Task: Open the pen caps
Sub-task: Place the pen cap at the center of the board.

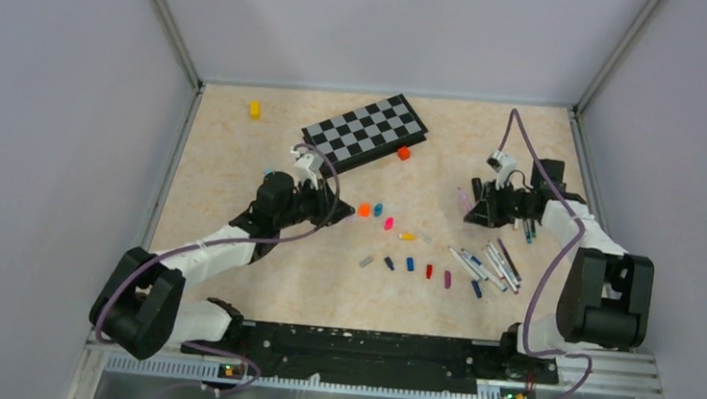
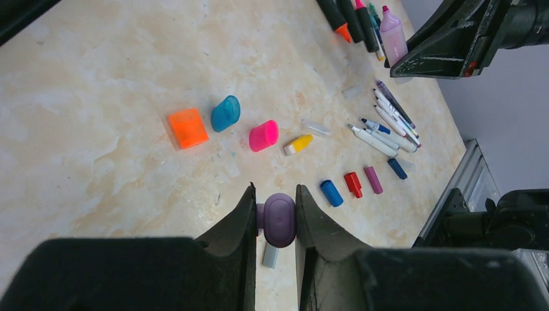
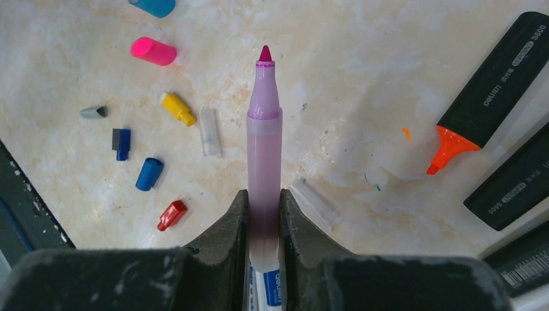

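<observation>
left jaws grip 1 purple cap (image 2: 280,219) | right jaws grip 1 pink pen (image 3: 264,149) | 3 highlighters (image 3: 498,78)

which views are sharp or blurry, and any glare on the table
top external: even soft light, no glare on the table, pen caps too small for detail; left wrist: purple cap sharp, near fingers softer; right wrist: lilac pen and black highlighter print crisp, fingers blurred
</observation>
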Controlling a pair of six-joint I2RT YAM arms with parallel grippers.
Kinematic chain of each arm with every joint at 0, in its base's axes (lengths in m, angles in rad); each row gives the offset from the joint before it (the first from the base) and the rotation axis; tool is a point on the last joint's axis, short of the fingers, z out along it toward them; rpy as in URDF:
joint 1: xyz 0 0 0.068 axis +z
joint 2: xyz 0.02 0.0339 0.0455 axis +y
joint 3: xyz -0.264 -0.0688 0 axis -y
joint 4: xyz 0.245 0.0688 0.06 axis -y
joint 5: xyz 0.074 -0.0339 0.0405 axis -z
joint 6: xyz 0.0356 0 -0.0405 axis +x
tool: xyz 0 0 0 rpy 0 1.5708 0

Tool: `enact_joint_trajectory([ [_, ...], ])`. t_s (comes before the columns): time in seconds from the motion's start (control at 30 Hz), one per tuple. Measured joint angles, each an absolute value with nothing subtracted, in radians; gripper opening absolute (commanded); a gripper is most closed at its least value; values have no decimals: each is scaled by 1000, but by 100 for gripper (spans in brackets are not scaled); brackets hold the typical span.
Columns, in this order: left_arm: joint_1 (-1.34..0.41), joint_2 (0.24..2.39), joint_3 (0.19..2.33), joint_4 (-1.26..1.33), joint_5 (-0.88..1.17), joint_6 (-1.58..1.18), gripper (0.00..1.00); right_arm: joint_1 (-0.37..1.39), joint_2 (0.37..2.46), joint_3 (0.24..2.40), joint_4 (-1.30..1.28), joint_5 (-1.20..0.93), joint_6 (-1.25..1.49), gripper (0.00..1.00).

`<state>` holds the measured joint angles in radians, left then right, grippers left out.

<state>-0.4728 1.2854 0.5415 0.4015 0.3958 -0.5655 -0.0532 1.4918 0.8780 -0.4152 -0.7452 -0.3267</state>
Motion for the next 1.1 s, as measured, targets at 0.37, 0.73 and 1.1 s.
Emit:
enact_joint_trajectory([
  [0.37,-473,1060,461,369,400,-505,0,-116,1399,963,-759,-858,-687,4],
  [0.73,-473,916,392,380,405,-490,0,-117,1305,950,-973,-884,-970,5],
  [1.1,-472,987,351,613,552,-567,0,-29,1276,880,-1063,-928,-1279,4],
])
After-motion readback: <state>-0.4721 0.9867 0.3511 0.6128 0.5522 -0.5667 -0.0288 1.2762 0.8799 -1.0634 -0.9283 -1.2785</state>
